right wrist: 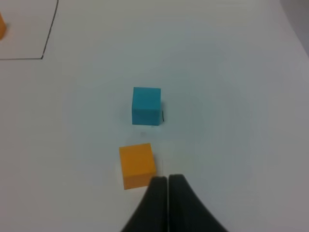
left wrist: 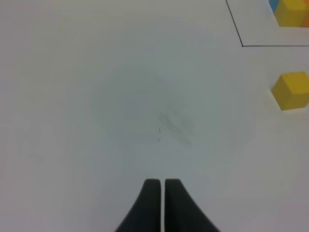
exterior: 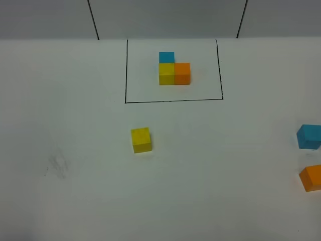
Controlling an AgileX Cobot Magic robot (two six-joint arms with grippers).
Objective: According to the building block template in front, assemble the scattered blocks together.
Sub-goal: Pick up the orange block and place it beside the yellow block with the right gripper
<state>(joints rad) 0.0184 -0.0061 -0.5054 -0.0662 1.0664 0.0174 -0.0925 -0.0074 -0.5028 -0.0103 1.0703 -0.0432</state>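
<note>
**Work surface.** White table (exterior: pixel 75 150). A faint grey smudge (exterior: pixel 57 165) lies on its near left part.

**Template.** The template (exterior: pixel 174 72) sits at the far centre of the table, inside a thin black rectangle (exterior: pixel 173 101) drawn on the surface. It is three cubes in an L. The yellow one (exterior: pixel 166 73) is at the corner, the orange one (exterior: pixel 182 73) touches its right side, and the blue one (exterior: pixel 167 56) touches its far side.

**Loose cubes.**
- The loose yellow cube (exterior: pixel 141 139) stands alone near the middle of the table. It is nearer than the rectangle, slightly left of the template, and turned slightly out of line with the frame.
- The loose blue cube (exterior: pixel 309 136) is at the right edge of the high view, partly cut off.
- The loose orange cube (exterior: pixel 312 177) is also at the right edge, just nearer than the blue one and apart from it.
- Both right-hand cubes are well apart from the yellow cube.
- None of the three touches another, and all sit flat on the table.

**Left gripper** (left wrist: pixel 162 181). The jaws are clenched together, holding nothing. It is over bare table by the smudge, with the loose yellow cube well off to its side.

**Right gripper** (right wrist: pixel 167 178). The jaws are clenched together, holding nothing. The loose orange cube appears just beside the fingertips, but lies well below them, untouched. The loose blue cube lies beyond it.

Neither gripper shows in the high view.
</note>
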